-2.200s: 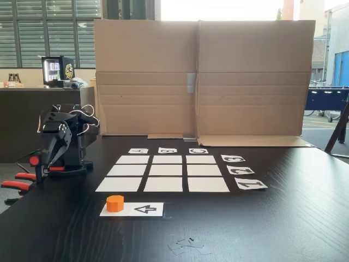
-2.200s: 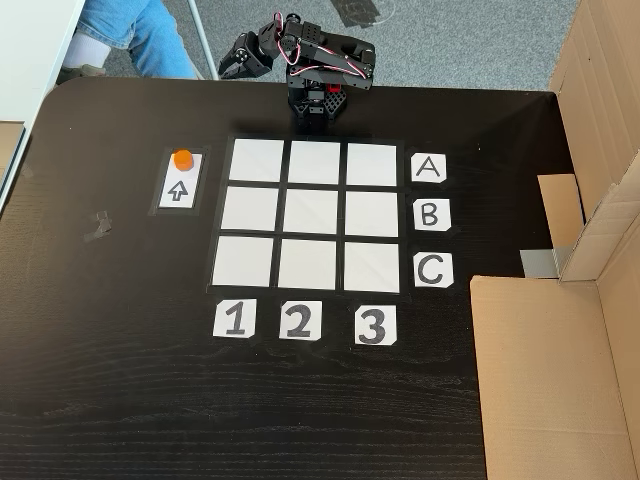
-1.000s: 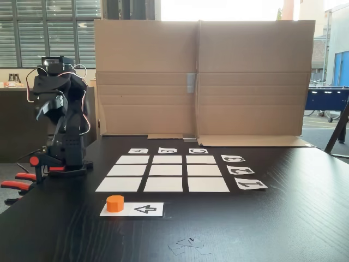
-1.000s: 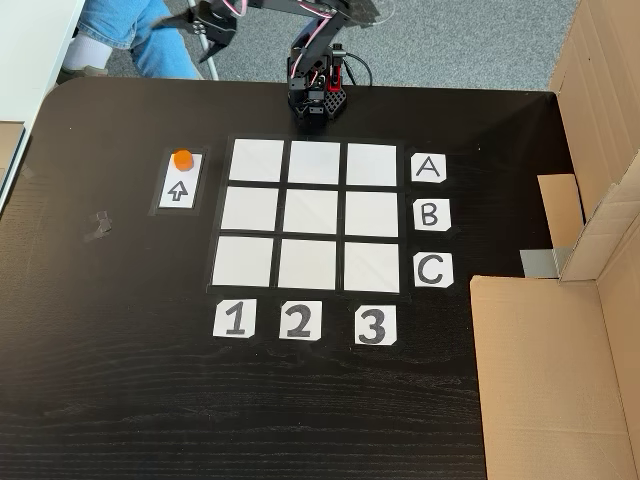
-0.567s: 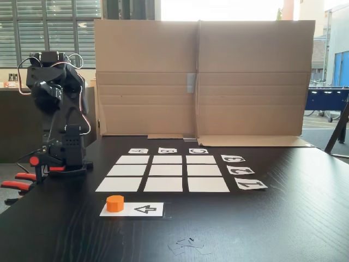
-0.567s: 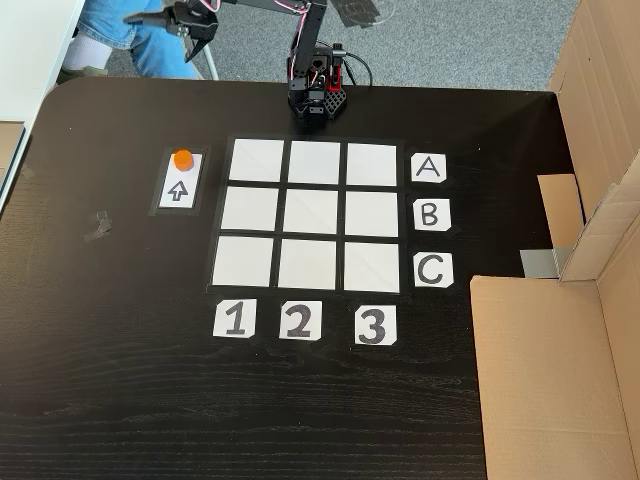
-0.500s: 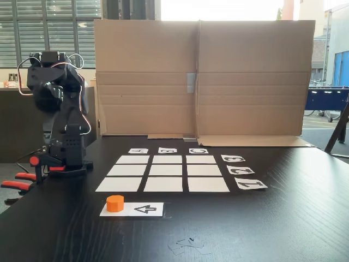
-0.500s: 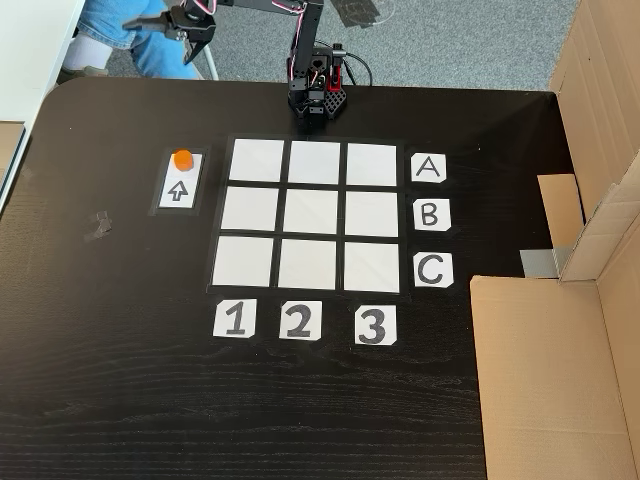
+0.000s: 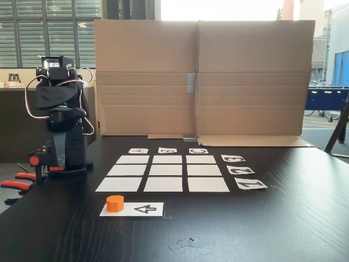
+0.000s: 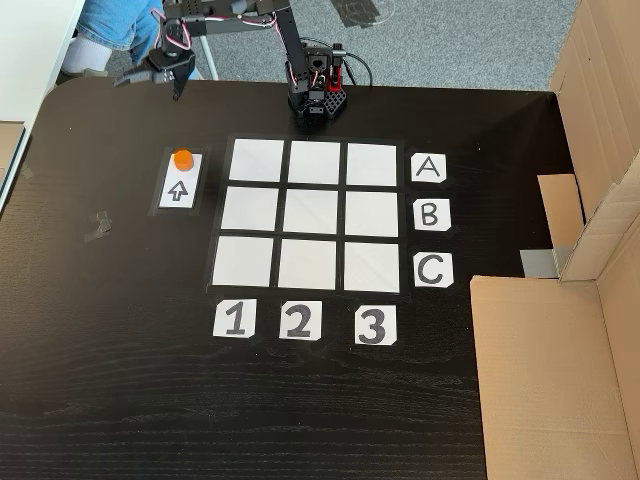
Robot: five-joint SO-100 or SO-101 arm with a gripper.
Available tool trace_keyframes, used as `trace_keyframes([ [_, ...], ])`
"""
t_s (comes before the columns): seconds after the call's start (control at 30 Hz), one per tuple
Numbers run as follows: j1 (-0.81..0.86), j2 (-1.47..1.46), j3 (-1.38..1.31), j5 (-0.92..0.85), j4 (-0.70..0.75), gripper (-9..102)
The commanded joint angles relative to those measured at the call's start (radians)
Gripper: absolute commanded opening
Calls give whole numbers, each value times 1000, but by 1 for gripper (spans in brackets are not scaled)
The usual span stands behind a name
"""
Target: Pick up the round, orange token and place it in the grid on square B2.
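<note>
Item: token (image 10: 182, 159), small orange puck. Sits at the upper end of the white arrow card (image 10: 180, 187), left of the grid (image 10: 313, 216) in the downward-looking fixed view; in the low fixed view the same token (image 9: 114, 203) is at lower left of frame, in front of the grid's front row. The arrow points at it, so the card likely marks a set starting spot. Untouched, not yet lifted.

Item: square B2 (image 10: 313, 214), centre cell, bare white paper. Letter cards A, B, C run down the right of the grid and number cards 1, 2, 3 along its lower edge, presumably as an index for naming cells.

Item: claw (image 10: 148, 80), at upper left of the downward-looking fixed view, above the counter's (image 10: 120, 380) far edge and well apart from the token. Jaws spread wide, empty; judged ready for a reach down onto the puck.

Item: arm base (image 10: 314, 102), mounted at the counter's top edge just above the grid.

Change against the frame half a second earlier: the claw has swung lower in frame and closer to the token; token, cards and grid are unmoved.
</note>
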Motion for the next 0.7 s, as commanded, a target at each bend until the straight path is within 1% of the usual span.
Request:
trace_keyframes([
  [0.0,-46,5,-8,0,3,89],
  [0.37,-161,55,172,37,-2,90],
  [0.67,-216,-20,149,83,-6,91],
])
